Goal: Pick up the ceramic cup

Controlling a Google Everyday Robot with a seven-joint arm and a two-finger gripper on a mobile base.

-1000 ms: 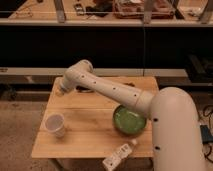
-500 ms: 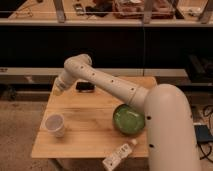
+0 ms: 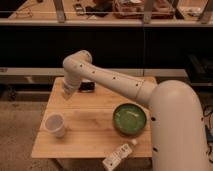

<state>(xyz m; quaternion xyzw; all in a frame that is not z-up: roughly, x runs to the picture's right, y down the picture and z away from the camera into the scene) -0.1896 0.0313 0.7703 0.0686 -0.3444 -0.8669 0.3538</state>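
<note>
Spanning the whole top of the view: a dark counter (image 3: 30, 22) carrying blurred clutter, not identifiable, cut off by the upper edge

Filling the right side: the white robot arm (image 3: 175, 125), running off the right and bottom edges, hiding the table's right end, then reaching up and left across the table to a bend and turning down

Standing below it: a light wooden table (image 3: 90, 107), legs hardly showing, front right corner covered by the arm

Sitting on the right half of the table, just beside the arm's thick part: a round green bowl (image 3: 129, 119), inside showing only pale glare, contents not readable

Standing upright on the left front part of the table, rim up, well apart from the bowl: the ceramic cup (image 3: 55, 125), white, touching nothing but the tabletop

Lying on its side at the front edge, near the bowl: a white bottle (image 3: 119, 156), label unreadable, lower end seeming to overhang the edge

Resting at the back edge: a small dark object (image 3: 88, 86), partly hidden behind the arm, kind not determinable

Hanging over the left back part of the table, above and behind the cup, apart from it: the gripper (image 3: 65, 93), appearing only as a tapering stub; spread or pressed together, cannot tell
</note>
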